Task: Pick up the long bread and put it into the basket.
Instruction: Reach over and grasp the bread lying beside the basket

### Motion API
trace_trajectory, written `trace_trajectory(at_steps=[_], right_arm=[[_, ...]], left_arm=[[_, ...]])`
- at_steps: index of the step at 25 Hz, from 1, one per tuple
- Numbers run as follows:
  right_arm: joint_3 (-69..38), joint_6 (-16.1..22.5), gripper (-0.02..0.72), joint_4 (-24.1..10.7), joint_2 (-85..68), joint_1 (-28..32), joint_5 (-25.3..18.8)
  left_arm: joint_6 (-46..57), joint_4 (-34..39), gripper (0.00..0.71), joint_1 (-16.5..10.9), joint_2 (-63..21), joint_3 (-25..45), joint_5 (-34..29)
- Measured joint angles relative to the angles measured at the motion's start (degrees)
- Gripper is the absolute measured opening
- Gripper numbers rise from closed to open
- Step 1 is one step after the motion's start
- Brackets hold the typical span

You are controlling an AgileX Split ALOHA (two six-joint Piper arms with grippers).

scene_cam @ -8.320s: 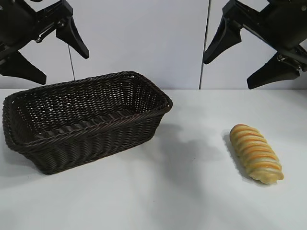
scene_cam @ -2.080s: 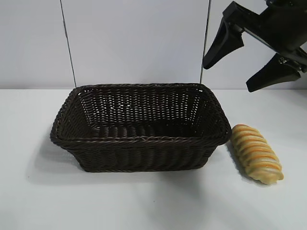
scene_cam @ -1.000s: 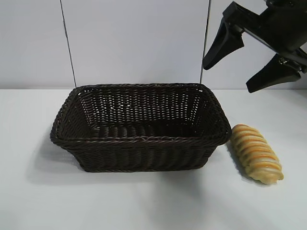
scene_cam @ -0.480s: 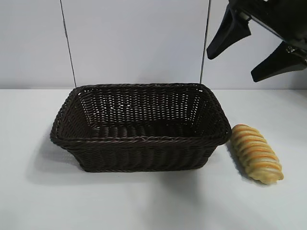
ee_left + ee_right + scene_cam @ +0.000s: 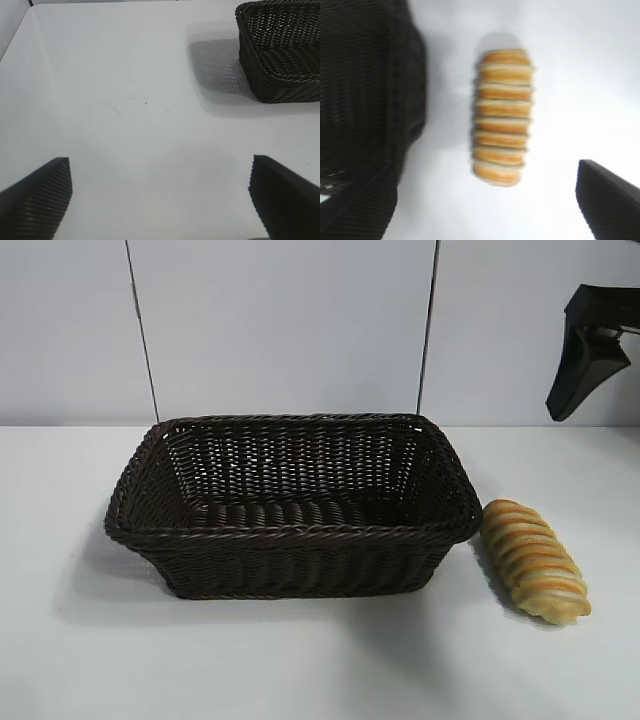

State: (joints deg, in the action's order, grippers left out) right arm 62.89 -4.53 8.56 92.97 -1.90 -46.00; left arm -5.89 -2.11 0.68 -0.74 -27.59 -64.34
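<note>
The right gripper [image 5: 485,200] hangs high above the long bread [image 5: 534,561], its fingers spread wide and holding nothing; in the exterior view only one dark finger [image 5: 585,355] shows at the upper right edge, well above the loaf. From the right wrist view the bread [image 5: 503,117] lies lengthwise between the two spread fingertips and farther off, flat on the white table [image 5: 320,660]. The loaf rests just beside the right end of the basket [image 5: 290,530], close to its corner; whether they touch cannot be told. The basket sits upright on the table, dark wicker with a braided rim, nothing inside it. The left gripper [image 5: 160,195] is out of the exterior view; its own wrist view shows its two ribbed fingertips parted wide over bare table, gripping nothing, with one end of the basket [image 5: 280,55] and its shadow well beyond them.
</note>
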Motion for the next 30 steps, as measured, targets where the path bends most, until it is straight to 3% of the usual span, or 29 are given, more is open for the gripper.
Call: trace_trajectory(at_steps=[10,18,26,30], right_arm=[[0.0,0.0,0.695,0.72,8.74,0.0,8.39],[0.0,-0.06,0.695,1.08,12.93,-0.36,11.15],[0.08,0.04,0.695,1.21,16.19,-6.14,14.38],[0.08,0.91,0.612,0.36,17.43,-6.14,14.68]], left_arm=[[0.0,0.0,0.694,0.0,0.0,0.11,0.0],[0.0,0.0,0.694,0.0,0.0,0.11,0.0],[0.0,0.0,0.694,0.0,0.0,0.11,0.0],[0.0,0.0,0.694,0.0,0.0,0.11,0.0]])
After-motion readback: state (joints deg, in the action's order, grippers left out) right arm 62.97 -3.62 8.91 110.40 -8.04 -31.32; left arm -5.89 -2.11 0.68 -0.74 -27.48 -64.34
